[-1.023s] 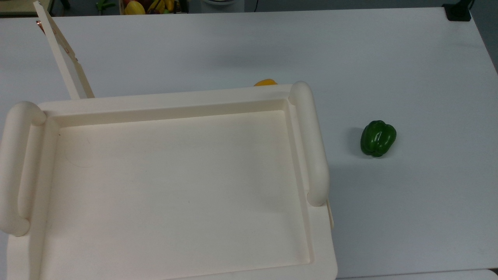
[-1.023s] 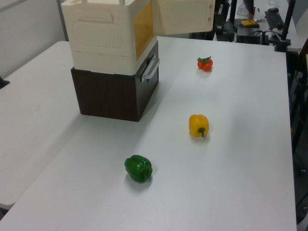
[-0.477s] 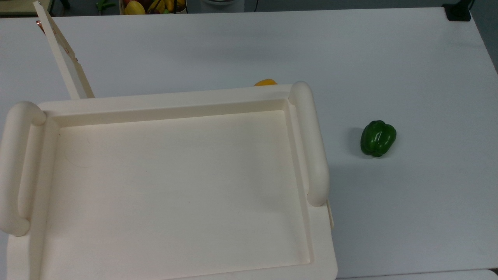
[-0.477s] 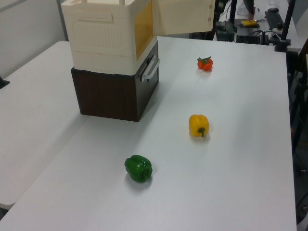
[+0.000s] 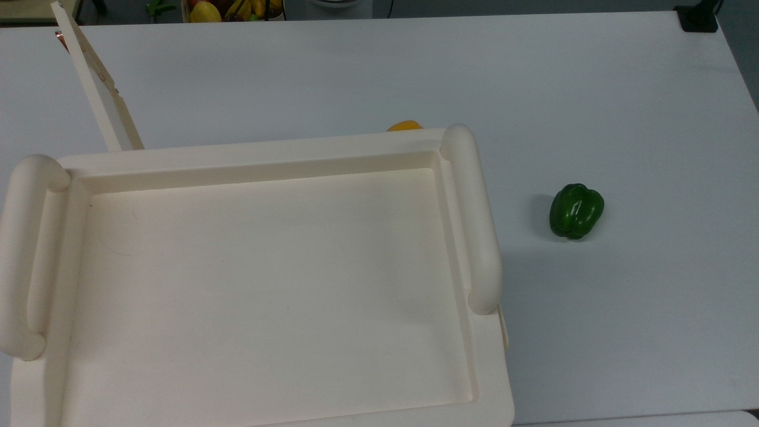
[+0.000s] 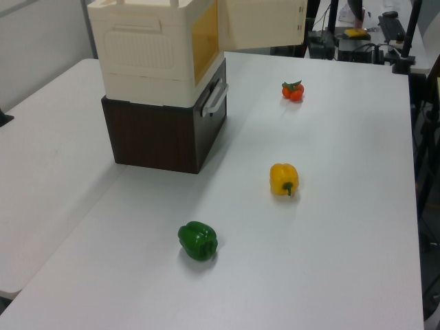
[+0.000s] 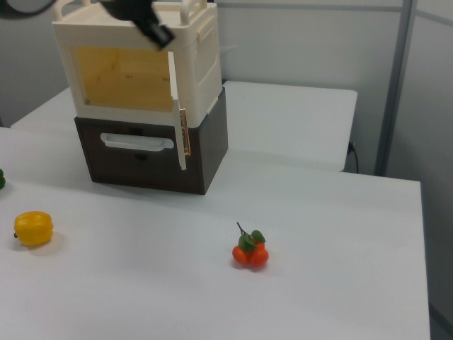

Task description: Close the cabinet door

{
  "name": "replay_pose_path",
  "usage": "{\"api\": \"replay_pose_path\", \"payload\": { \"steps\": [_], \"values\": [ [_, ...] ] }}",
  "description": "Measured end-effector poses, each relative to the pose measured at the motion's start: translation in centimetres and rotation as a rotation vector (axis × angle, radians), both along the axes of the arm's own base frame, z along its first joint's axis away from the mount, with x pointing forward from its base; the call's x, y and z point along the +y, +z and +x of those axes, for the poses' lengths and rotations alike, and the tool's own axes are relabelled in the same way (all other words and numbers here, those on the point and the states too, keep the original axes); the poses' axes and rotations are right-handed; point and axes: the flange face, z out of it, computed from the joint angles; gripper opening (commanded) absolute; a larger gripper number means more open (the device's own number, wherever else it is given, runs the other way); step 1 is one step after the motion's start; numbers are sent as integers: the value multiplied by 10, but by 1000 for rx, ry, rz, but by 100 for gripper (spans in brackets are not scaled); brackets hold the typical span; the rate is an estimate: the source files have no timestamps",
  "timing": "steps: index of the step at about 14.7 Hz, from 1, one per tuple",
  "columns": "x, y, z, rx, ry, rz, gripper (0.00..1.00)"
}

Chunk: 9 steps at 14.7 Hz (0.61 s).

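The cabinet point(image 5: 267, 151) is shown from above as a cream tray-topped box with 2 rounded bars. In the left view, it point(image 6: 144, 55) is stacked on a dark brown drawer unit point(image 6: 158, 134) on the white table point(image 5: 593, 89).

The cabinet door point(image 5: 98, 89) is swung wide open from the cabinet's front corner, and the yellowish interior is exposed. In the right view, the door point(image 7: 175, 106) is seen edge-on.

Above the cabinet's top in the right view, the dark gripper point(image 7: 159, 34) is seen. Whether it is spread or closed cannot be told.

1 green pepper point(image 5: 576, 211) lies well apart from the cabinet. 1 yellow pepper point(image 6: 284, 179) and a tomato cluster point(image 6: 293, 90) lie in front of it.

Compared with 1.0 s and 0.5 s ago, no change is seen in the top and left views: the door angle and all 3 vegetables are unmoved.
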Motion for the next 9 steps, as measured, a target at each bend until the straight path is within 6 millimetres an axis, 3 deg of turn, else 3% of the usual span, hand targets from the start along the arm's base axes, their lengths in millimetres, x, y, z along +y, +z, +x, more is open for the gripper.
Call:
{"api": "replay_pose_path", "payload": {
  "steps": [4, 6, 9],
  "values": [
    [-31, -24, 18, -55, -105, -30, 0],
    [-38, -59, 38, -58, -148, -28, 0],
    [-41, -96, 57, -32, -168, 3, 0]
  ]
}}
